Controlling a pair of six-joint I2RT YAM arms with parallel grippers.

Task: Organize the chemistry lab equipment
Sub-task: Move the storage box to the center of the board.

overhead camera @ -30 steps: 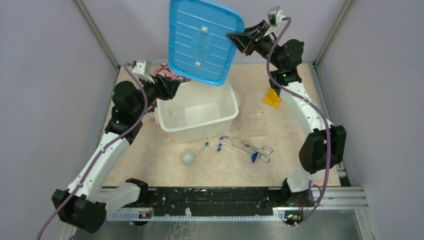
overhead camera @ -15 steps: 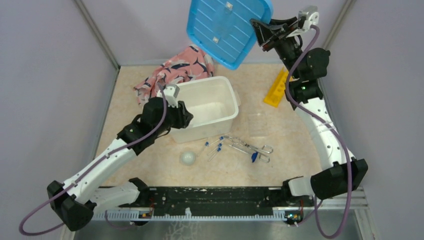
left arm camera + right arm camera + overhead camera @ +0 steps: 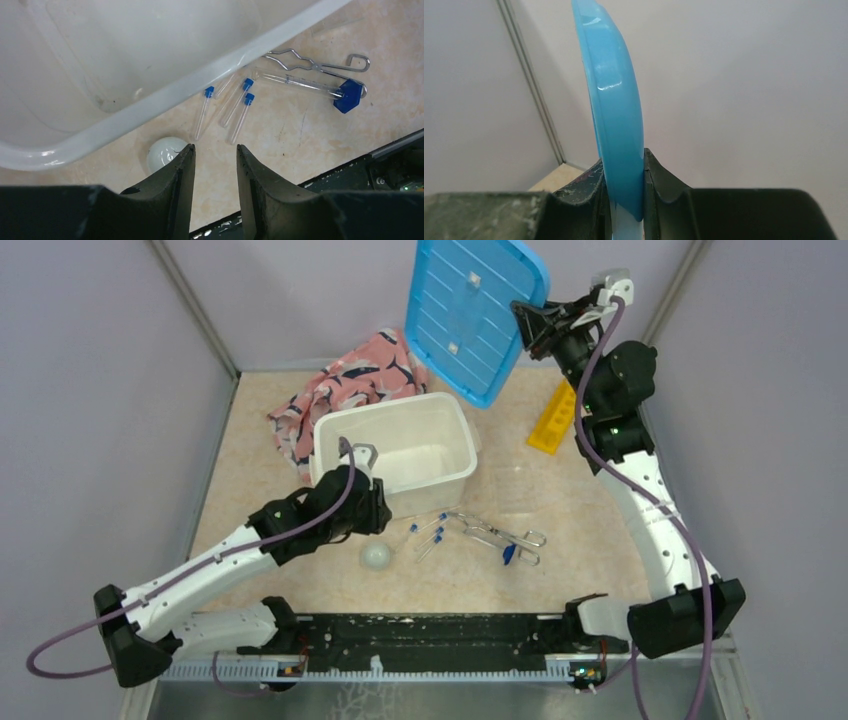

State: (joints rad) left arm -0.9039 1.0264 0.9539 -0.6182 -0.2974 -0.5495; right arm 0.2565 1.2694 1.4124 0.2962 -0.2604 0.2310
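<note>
The white bin (image 3: 400, 455) stands open on the tabletop, left of centre toward the far edge. It is a rounded rectangular tub of translucent plastic. The left wrist view shows its floor bare, with faint smudges. Its blue lid (image 3: 470, 315), ribbed rigid plastic, is held on edge in the air above the far edge. The right gripper (image 3: 624, 160) is clamped on the lid's rim, one jaw on each face.

Between the bin and the near edge lie four thin clear tubes (image 3: 235, 107) with blue caps. A longer tube (image 3: 310, 86) with a hexagonal blue cap rests against the silver wire tongs (image 3: 320, 62). The smooth whitish ball (image 3: 376, 556) sits just beside the bin's near wall. The left gripper (image 3: 215, 150) hovers over the ball, jaws a narrow gap apart and holding nothing.

Only the top view shows the yellow holed rack (image 3: 553, 420) toward the far right corner and the pink patterned cloth (image 3: 340, 390) crumpled at the far left corner.
</note>
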